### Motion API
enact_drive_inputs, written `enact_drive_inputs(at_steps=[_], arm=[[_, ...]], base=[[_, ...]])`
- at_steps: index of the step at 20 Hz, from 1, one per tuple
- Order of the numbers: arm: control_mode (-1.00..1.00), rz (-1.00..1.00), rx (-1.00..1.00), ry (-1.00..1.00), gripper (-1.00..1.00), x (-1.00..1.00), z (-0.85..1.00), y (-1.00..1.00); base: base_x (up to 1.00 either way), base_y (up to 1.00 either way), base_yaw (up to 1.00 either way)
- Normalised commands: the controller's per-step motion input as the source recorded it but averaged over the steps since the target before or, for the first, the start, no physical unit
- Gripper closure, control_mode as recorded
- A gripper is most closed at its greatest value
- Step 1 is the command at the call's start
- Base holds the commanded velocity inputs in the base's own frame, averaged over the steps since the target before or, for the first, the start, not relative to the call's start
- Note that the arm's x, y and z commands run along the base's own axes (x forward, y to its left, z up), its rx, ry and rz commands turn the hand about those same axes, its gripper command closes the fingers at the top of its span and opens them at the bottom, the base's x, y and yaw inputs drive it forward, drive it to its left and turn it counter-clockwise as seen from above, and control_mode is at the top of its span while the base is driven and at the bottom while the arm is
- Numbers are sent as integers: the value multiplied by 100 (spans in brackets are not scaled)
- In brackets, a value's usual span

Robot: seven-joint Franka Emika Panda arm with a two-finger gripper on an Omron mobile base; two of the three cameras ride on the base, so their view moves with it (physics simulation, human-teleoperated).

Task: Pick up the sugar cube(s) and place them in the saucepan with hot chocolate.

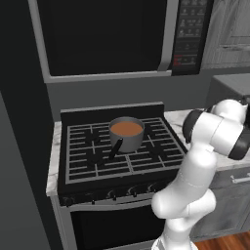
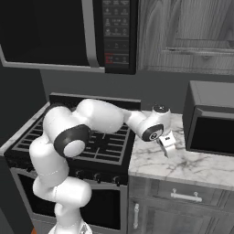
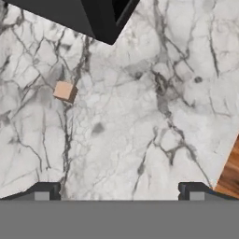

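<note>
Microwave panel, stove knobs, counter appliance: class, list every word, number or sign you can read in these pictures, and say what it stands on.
No text can be read.
Microwave control panel: rows of pale button marks and a red patch, too small and blurred to read.
Stove knobs: no legible markings.
Dark countertop oven: no label visible.
Saucepan and sugar cube: plain, no writing.

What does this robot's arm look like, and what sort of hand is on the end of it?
The arm is made of smooth, glossy white rounded segments joined by dark grey-black rings at the joints. It ends in a small white gripper with two short dark fingertips. No cables can be made out on it.
</note>
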Motion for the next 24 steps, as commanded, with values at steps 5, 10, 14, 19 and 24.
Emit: enact_drive_inputs(at_steps=[5,10,14,19,24], arm=[[-100,0,0,0,-100,44,-7,0],[-100,0,0,2,-100,23,-8,0],[-100,0,0,2,-100,12,-9,-3],[-100,0,0,4,-100,8,-20,0],[-100,0,0,0,-100,15,-22,-9]], base=[[0,0,0],[0,0,0],[0,0,0],[0,0,0],[0,0,0]])
